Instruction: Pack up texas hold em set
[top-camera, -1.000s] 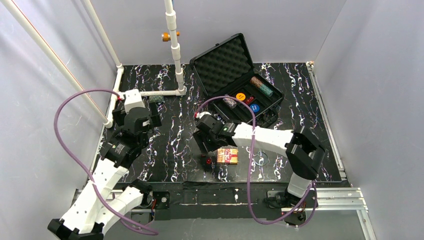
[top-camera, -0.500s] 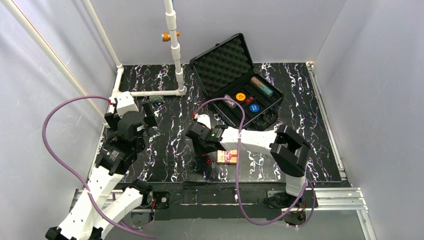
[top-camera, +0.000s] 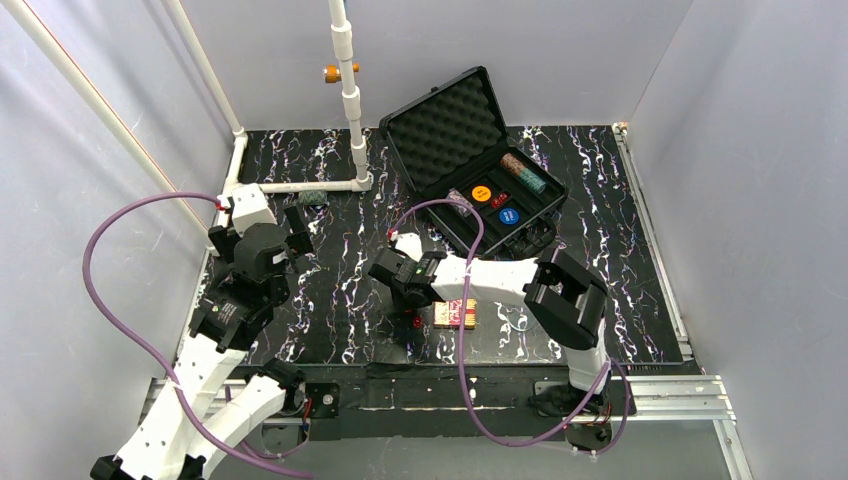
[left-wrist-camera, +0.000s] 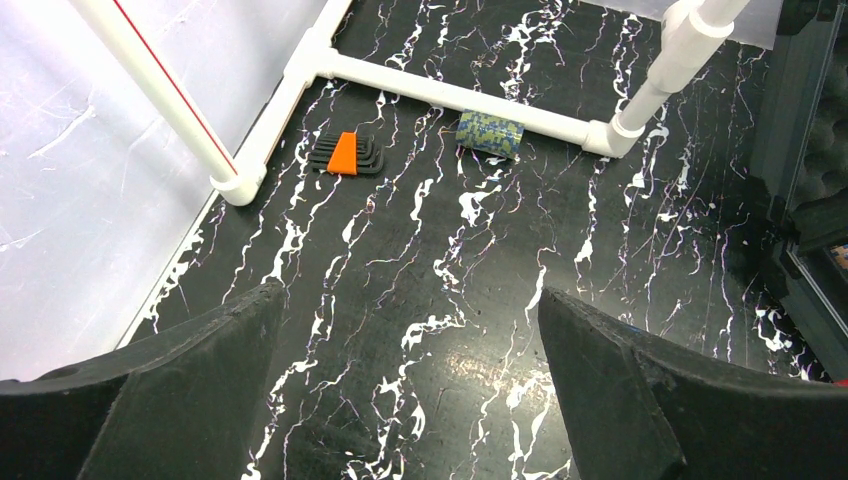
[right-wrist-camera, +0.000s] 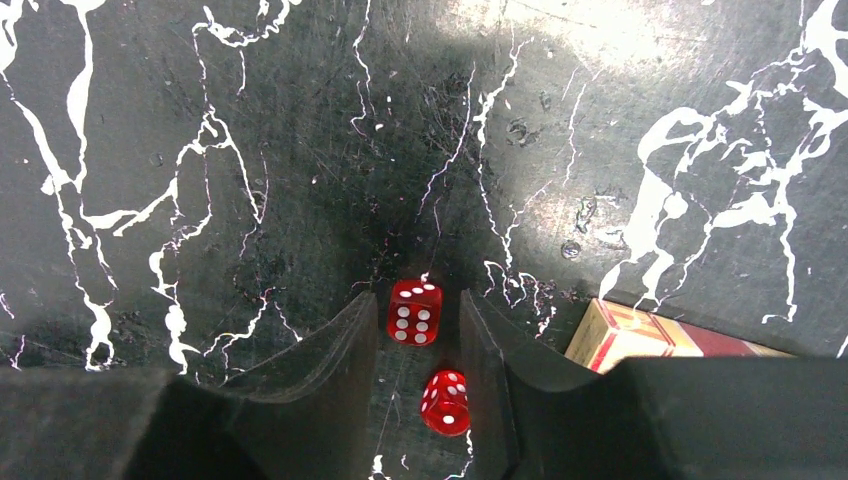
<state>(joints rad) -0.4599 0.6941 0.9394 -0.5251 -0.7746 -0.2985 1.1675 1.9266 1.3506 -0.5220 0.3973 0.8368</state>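
The black case (top-camera: 548, 196) lies open at the back, its foam lid (top-camera: 445, 125) raised. In it are a chip stack (top-camera: 523, 172), an orange disc (top-camera: 481, 193), a blue disc (top-camera: 509, 215) and red dice (top-camera: 499, 199). Two more red dice (top-camera: 415, 320) lie on the table beside the red-yellow card box (top-camera: 455, 313). My right gripper (right-wrist-camera: 419, 297) straddles both: one die (right-wrist-camera: 415, 312) sits at the fingertips, the other die (right-wrist-camera: 447, 402) deeper in, with slim gaps at the jaws. The card box (right-wrist-camera: 640, 335) is just to their right. My left gripper (left-wrist-camera: 410, 300) hangs wide open and holds nothing.
A white pipe frame (top-camera: 350, 90) stands at the back left. Beside its base bar lies a green-blue chip stack (left-wrist-camera: 490, 134), and an orange-black hex key set (left-wrist-camera: 345, 155) sits near the pipe foot. Grey walls close in both sides.
My right arm has shifted left and down over the two loose dice, and its jaws have narrowed around them. The left arm drew slightly left.
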